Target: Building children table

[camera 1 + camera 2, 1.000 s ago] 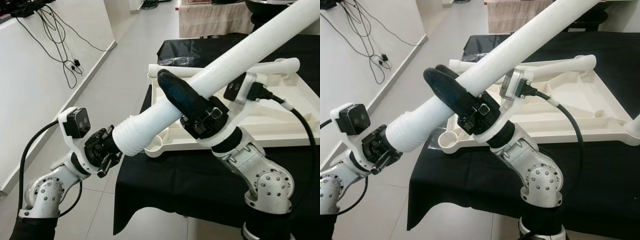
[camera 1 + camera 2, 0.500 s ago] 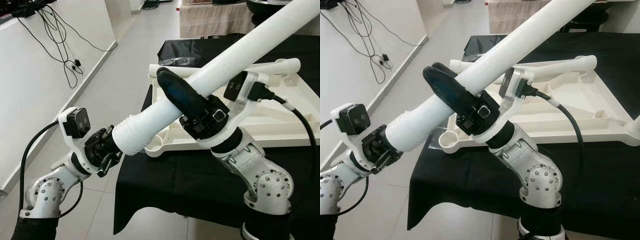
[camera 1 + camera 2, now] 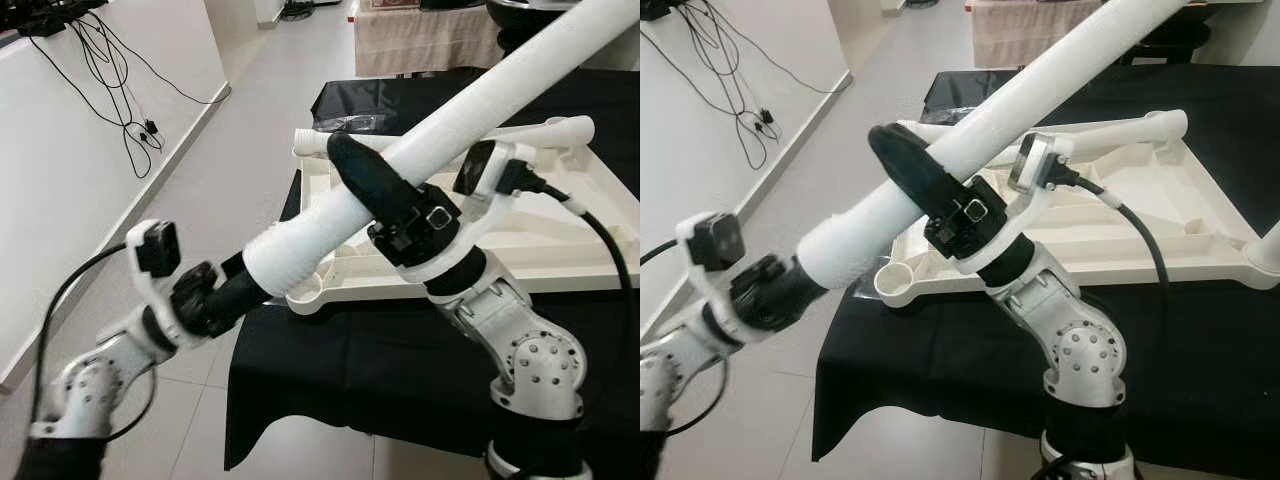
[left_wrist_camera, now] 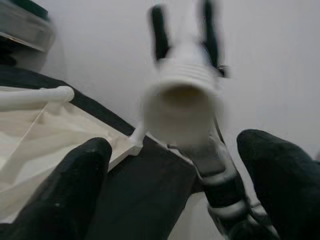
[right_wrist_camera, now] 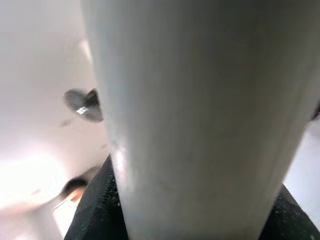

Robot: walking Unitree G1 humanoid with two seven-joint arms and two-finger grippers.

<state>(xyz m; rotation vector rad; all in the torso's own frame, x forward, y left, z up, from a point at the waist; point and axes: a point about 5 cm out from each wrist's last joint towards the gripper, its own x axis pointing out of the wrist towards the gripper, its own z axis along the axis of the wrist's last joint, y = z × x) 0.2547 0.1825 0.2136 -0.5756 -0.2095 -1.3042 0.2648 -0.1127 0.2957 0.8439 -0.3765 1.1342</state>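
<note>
1. The right gripper is clamped around the white table leg, fingers wrapped about mid-shaft. The leg runs diagonally, high on the robot's right and low on its left, in the air above the near-left corner of the tabletop.
2. The leg's threaded end is the low end, pointing at the left gripper.
3. The left gripper is at that end. In the left wrist view its two fingers stand wide apart either side of the ribbed end, with a gap showing, so it is open and holding nothing. The arm is motion-blurred in the head views.
4. The upside-down white tabletop lies on the black-clothed table. One leg lies across its far edge, and an open corner socket sits just beside and below the threaded end.
5. Step in hand, as a judgement: getting the threaded end lined up with that corner socket.
6. To do it well, keep the right grip firm, since the long shaft will lever. Use the left gripper to steady the ribbed end. Bring the leg's axis upright over the socket before pushing or twisting; going in slanted risks cross-threading or shoving the tabletop across the cloth.
7. Writing: no brand, label or text is readable on the leg, the tabletop or the arms. Small markings on the right gripper body are too small to read.
</note>
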